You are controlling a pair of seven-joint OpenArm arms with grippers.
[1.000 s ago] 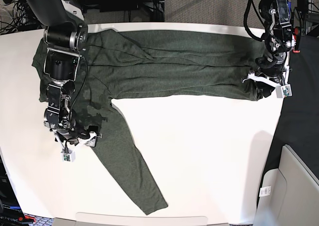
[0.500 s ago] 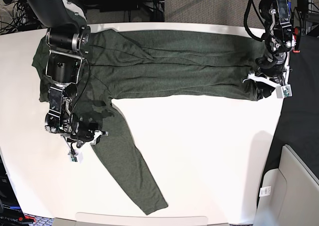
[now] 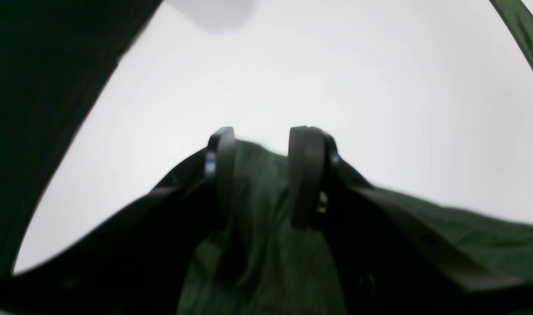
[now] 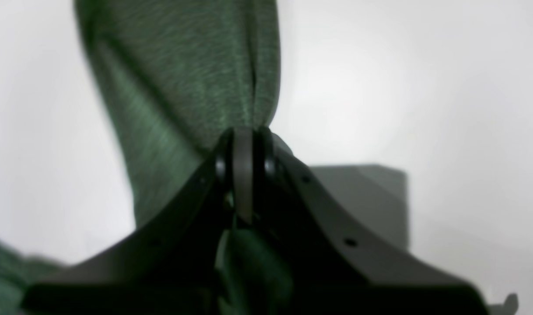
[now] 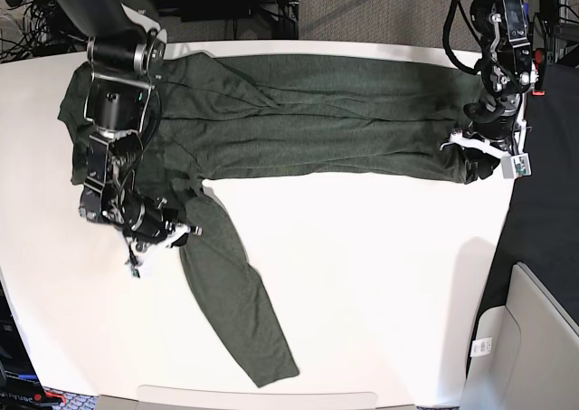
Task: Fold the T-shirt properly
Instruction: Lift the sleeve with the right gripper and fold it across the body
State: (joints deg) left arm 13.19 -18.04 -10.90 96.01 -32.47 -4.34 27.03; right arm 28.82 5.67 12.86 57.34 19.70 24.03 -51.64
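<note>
The dark olive-green T-shirt lies spread along the far side of the white table. One long sleeve trails toward the near edge. At the left of the base view, my right gripper is shut on the sleeve's upper part. The right wrist view shows green fabric pinched between its closed fingertips. My left gripper sits at the shirt's right end. In the left wrist view a bunch of fabric fills the gap between its fingers, which grip it.
To the right of the table there is a black surface, with a grey bin at the near right. Cables and dark equipment run behind the table's far edge. A grey shadow shows behind the right gripper.
The right gripper has closed on the sleeve and shifted slightly right and up, dragging the upper sleeve with it; the sleeve's end has moved a little left. The left arm has stayed put.
</note>
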